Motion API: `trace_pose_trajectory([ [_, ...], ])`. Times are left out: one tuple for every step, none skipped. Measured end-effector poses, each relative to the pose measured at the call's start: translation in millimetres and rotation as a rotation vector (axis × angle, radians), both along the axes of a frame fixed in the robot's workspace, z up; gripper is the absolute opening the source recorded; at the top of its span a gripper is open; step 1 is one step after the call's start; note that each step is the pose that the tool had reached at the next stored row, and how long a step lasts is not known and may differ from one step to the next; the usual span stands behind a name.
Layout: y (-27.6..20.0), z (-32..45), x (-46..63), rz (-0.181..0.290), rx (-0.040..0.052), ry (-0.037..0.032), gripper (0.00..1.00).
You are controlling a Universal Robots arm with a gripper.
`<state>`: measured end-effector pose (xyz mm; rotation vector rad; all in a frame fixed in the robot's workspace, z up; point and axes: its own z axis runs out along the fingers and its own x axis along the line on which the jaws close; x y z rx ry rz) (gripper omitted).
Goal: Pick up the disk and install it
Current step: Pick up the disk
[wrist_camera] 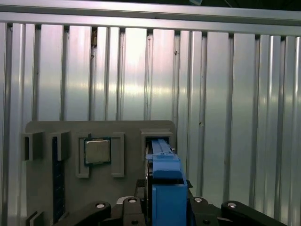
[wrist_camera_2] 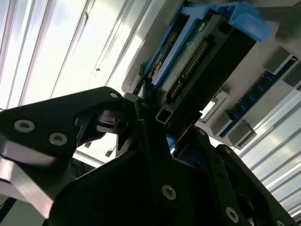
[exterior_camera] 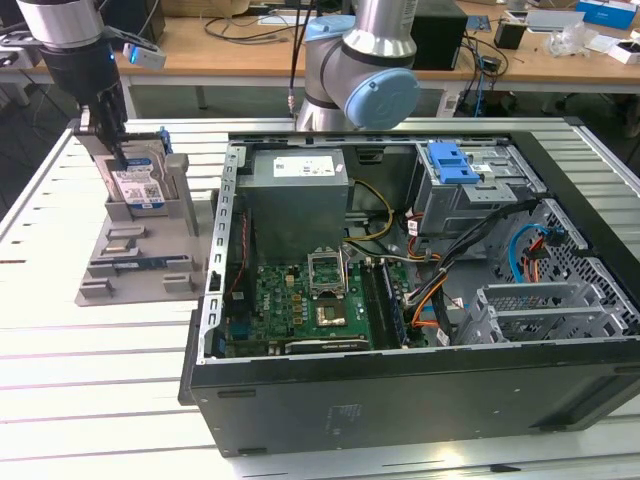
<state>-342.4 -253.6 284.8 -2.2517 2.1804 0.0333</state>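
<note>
Holding: the gripper (exterior_camera: 113,150) hangs over the exterior view's left end of the scene. Its black fingers (wrist_camera_2: 150,136) appear pinched on the upper edge of the disk (exterior_camera: 137,186), one on each face.
Disk: silver, with a white-and-blue label and a blue carrier (wrist_camera: 165,186) around it. It stands upright on its edge in the slot of the grey holder (exterior_camera: 130,250). Whether it is fully seated or slightly raised I cannot tell.
Holder: a flat grey plate with raised pockets. A square processor chip (wrist_camera: 97,151) lies in the pocket just beside the disk's slot.
Tabletop: the ribbed metal tabletop (exterior_camera: 100,380) carries the holder and, just beside it, the open computer case (exterior_camera: 400,400).
Case: it lies on its side, showing a green motherboard (exterior_camera: 300,300), a grey power supply (exterior_camera: 298,190) and a metal drive cage with a blue latch (exterior_camera: 452,162).
Arm: its grey-and-blue base (exterior_camera: 360,75) rises behind the case.
Background: a wooden tabletop (exterior_camera: 250,50) with cables and boxes stands farthest off.
</note>
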Motion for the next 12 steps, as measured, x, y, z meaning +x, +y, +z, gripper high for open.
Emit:
trace_pose_trajectory([
  [0.0, 0.0, 0.0, 0.000, -0.0001, 0.0000, 0.36],
  [0.0, 0.0, 0.0, 0.000, -0.0001, 0.0001, 0.36],
  [0.0, 0.0, 0.0, 0.000, -0.0001, 0.0000, 0.36],
  [0.0, 0.0, 0.0, 0.000, -0.0001, 0.0001, 0.36],
  [0.0, -0.1, 0.0, 0.000, -0.0001, 0.0001, 0.36],
  [0.0, -0.1, 0.0, 0.000, -0.0001, 0.0001, 0.36],
  [0.0, -0.1, 0.0, 0.000, -0.0001, 0.0001, 0.36],
  [0.0, -0.1, 0.0, 0.000, -0.0001, 0.0001, 0.36],
  [0.0, -0.1, 0.0, 0.000, -0.0001, 0.0001, 0.36],
  [0.0, -0.1, 0.0, 0.000, -0.0001, 0.0001, 0.36],
  [0.0, -0.2, 0.0, 0.000, -0.0001, 0.0001, 0.36],
  [0.1, -0.2, 0.0, 0.000, -0.0001, 0.0001, 0.36],
])
